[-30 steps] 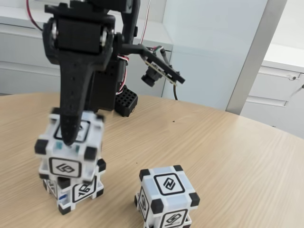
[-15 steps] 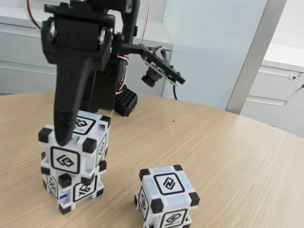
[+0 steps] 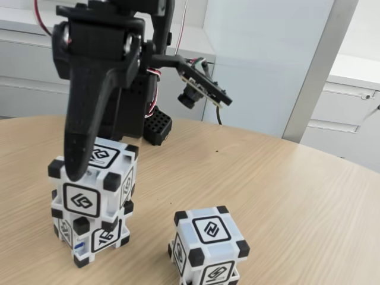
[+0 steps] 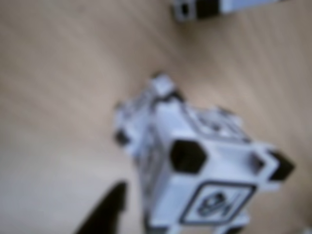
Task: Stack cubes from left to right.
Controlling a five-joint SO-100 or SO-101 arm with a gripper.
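1. Where the black gripper (image 3: 80,169) hangs in the fixed view, one long finger (image 3: 83,130) points down in front of the top cube (image 3: 95,181); its tip overlaps the cube's upper front edge, and contact cannot be told.
2. The jaws are wide apart.
3. Top cube sits on the lower cube (image 3: 95,234), a two-high stack, slightly twisted against each other, at left on the wooden table (image 3: 285,196).
4. Third cube (image 3: 208,243) stands alone on the table, right of the stack, apart from it.
5. Wrist view is blurred: stack (image 4: 195,165) seen from above, a dark fingertip (image 4: 105,214) just left of it, another cube's edge (image 4: 204,7) at top.
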